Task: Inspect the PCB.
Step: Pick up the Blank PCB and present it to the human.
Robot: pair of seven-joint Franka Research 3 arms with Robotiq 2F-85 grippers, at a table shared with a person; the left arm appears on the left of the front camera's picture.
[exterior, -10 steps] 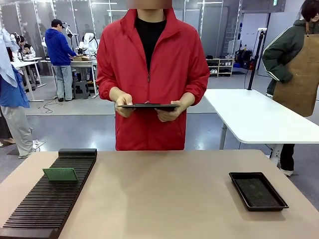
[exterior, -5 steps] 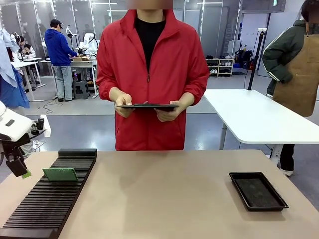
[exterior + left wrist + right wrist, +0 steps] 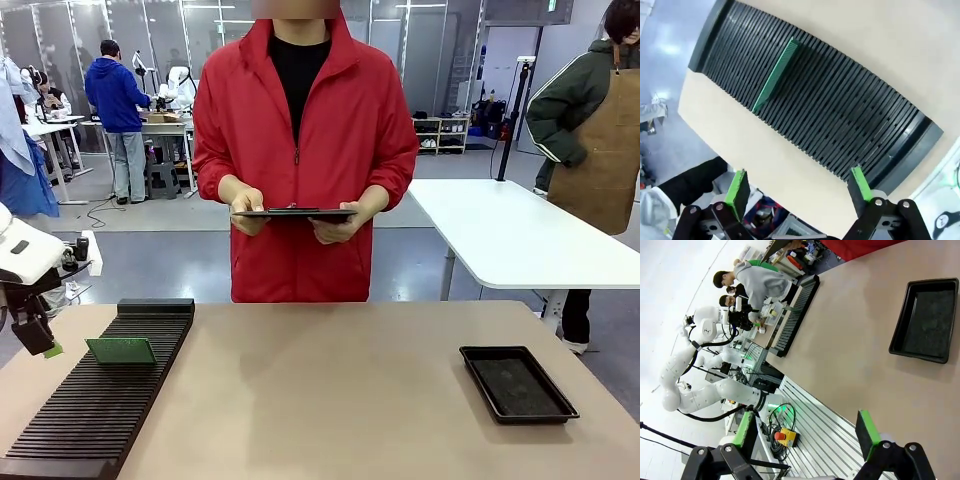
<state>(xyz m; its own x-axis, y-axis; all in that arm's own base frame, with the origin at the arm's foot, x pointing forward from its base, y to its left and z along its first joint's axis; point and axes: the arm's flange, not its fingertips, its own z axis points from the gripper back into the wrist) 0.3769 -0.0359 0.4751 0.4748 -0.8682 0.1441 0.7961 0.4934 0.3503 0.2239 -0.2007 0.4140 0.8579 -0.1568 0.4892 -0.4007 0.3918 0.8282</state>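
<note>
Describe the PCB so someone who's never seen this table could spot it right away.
Start at the tan table, then the black slotted rack on its left side. The PCB stands on edge in a slot near the rack's far end. It is the one green board; the tray and the person's tablet are dark.

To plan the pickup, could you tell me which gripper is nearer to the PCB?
Left. The left gripper hangs open just beside the slotted rack where the PCB stands on edge; the right gripper, also open, is far off on the black tray's side.
</note>
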